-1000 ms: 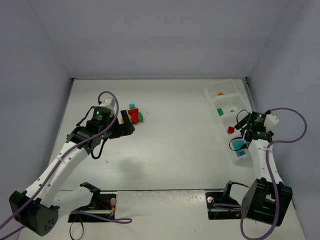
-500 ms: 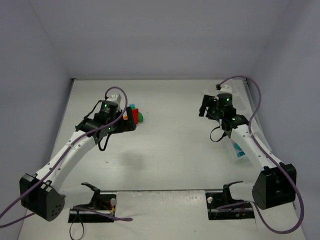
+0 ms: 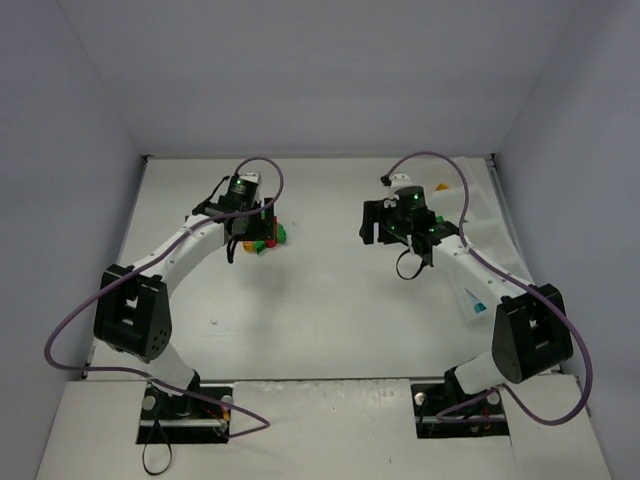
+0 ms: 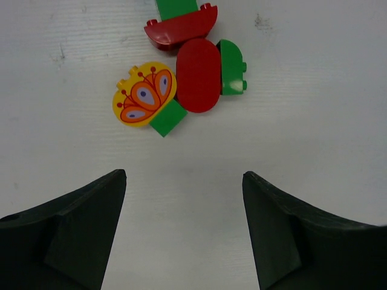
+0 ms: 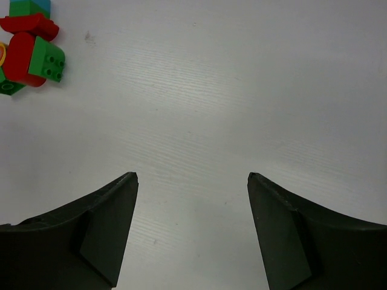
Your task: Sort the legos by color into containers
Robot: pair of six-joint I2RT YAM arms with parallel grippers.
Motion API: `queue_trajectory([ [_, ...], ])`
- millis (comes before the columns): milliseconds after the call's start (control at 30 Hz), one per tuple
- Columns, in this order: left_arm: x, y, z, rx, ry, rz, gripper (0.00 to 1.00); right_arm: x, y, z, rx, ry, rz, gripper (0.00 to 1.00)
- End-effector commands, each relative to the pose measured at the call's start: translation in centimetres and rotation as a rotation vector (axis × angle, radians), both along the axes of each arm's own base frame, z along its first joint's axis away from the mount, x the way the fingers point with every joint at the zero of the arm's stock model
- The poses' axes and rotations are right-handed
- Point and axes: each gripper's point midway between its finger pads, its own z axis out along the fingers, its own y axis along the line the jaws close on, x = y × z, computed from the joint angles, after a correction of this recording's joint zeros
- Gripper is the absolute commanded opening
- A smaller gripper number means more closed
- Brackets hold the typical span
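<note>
Left gripper (image 4: 183,175): fingers spread wide, nothing between them, hanging just short of the pile of legos (image 4: 181,72) toward the far left of the desk. Right gripper (image 5: 191,175): likewise released and empty, over bare desk near the far middle, with that same pile only at the upper left corner of its view. Tray (image 3: 466,296) along the right edge, well apart from the pile and partly hidden under the right arm, with a teal piece (image 3: 481,306) showing in its near end.

Main risk, judging from the pile: pinching two colours at once. Red oval piece (image 4: 198,75) touching both the yellow patterned piece (image 4: 144,95) and a green brick (image 4: 231,67), with no gap for a finger between them. Easy also to nudge the neighbours and scatter them across the desk. Rounded, smooth red top, probably prone to squirting out of a closing grip. Further hazard: both arms reaching toward one small cluster, so a chance of a knock between them.
</note>
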Motion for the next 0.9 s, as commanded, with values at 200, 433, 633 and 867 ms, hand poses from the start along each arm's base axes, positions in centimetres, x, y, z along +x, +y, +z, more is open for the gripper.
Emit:
queue_trajectory([
  [200, 7.4, 3.7, -1.1, -0.006, -0.031, -0.058, 0.65, -1.9, 2.3, 1.7, 0.048, -0.070, 0.129, 0.70],
  [433, 8.6, 1.8, -3.2, -0.114, -0.018, -0.080, 0.40, -2.9, 2.1, 0.4, 0.041, -0.040, 0.138, 0.70],
  [633, 7.3, 0.9, -5.2, -0.183, 0.047, -0.053, 0.40, -3.5, 2.0, -0.2, 0.038, -0.030, 0.145, 0.71],
  [867, 2.7, 0.0, -6.8, -0.268, 0.146, 0.023, 0.40, -4.0, 2.6, -0.5, 0.046, -0.019, 0.178, 0.71],
])
